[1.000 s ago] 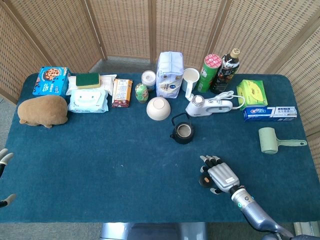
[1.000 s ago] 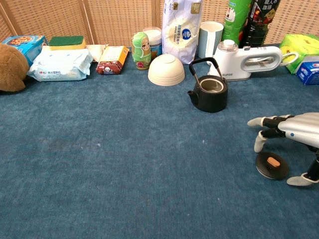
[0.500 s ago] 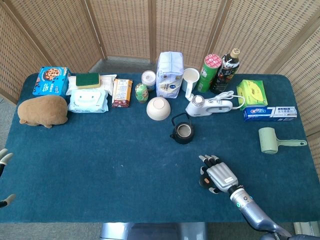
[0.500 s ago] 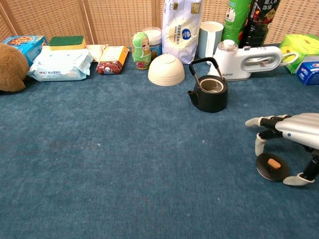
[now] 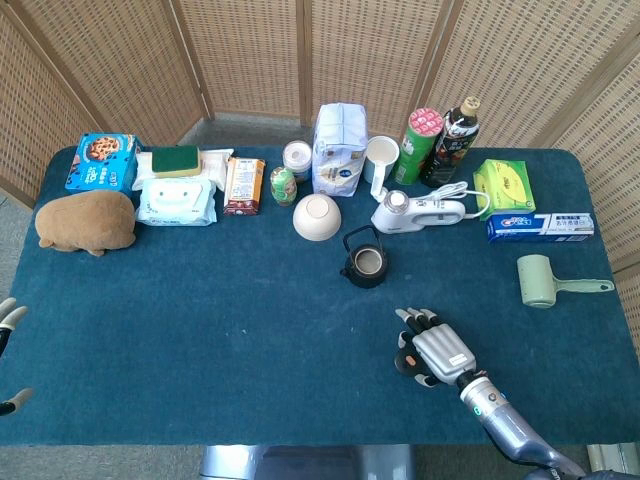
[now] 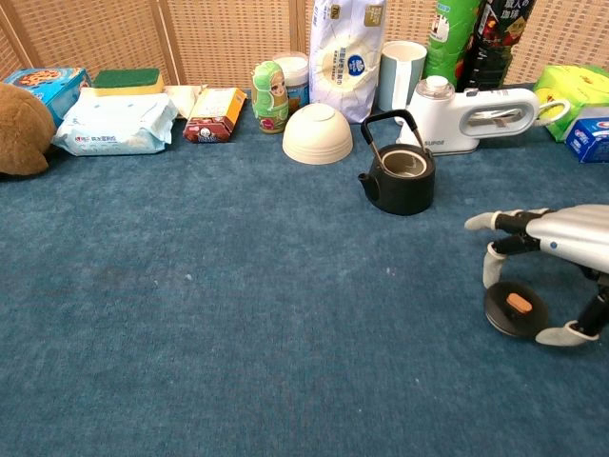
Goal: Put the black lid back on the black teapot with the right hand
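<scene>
The black teapot (image 5: 364,263) stands lidless and upright mid-table, its handle raised; it also shows in the chest view (image 6: 401,176). The black lid (image 6: 515,309), with an orange knob, sits low over the cloth to the right and in front of the teapot. My right hand (image 6: 557,249) arches over it and pinches its rim between a finger on the left and the thumb on the right. From above, the right hand (image 5: 436,350) hides part of the lid (image 5: 406,362). Only the fingertips of my left hand (image 5: 8,318) show, spread apart at the left edge.
A cream bowl (image 6: 317,133) and a white appliance (image 6: 471,119) stand just behind the teapot. Bottles, boxes, a wipes pack and a brown plush (image 5: 85,221) line the back. A lint roller (image 5: 545,281) lies at the right edge of the blue cloth (image 5: 220,330).
The right hand's fingers have drawn in around the lid. Hand and lid have shifted slightly left and up together. The left hand has not moved.
</scene>
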### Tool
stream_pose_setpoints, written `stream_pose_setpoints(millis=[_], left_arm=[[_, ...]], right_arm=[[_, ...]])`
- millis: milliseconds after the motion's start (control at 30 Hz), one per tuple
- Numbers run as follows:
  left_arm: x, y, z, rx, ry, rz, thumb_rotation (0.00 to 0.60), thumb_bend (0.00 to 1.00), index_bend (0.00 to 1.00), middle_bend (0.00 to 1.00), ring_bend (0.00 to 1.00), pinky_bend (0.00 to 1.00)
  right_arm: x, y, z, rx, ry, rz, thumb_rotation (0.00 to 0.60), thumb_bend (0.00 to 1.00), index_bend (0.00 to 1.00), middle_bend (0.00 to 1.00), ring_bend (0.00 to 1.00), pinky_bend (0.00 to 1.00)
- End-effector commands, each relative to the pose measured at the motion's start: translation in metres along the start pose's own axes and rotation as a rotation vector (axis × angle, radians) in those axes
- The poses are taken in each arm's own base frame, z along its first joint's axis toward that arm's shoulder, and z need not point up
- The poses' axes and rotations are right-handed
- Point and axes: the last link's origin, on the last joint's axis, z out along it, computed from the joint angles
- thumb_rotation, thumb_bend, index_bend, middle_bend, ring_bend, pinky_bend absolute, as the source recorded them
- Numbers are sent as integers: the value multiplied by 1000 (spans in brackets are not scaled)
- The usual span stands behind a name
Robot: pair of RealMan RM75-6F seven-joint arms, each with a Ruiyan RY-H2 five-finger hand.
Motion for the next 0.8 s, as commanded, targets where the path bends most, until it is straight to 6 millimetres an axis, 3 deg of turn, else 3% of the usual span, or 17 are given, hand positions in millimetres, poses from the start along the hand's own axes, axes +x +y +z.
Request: stream_pose_setpoints(millis=[33, 433, 800], left_arm=[[0, 0, 0, 1, -1, -1, 600, 122, 0, 0, 0, 43], [0, -1, 2, 5, -6, -2, 600, 122, 0, 0, 0, 43], [1, -3, 9, 15, -18, -13, 600, 122, 0, 0, 0, 43]], right_arm=[[7, -1, 0, -1, 14, 5, 600, 271, 373, 38, 13, 0], [51, -11, 15, 5, 64, 43, 600, 279, 373, 40, 13, 0], [93, -25, 55, -14, 68, 37, 600, 278, 372, 41, 13, 0]])
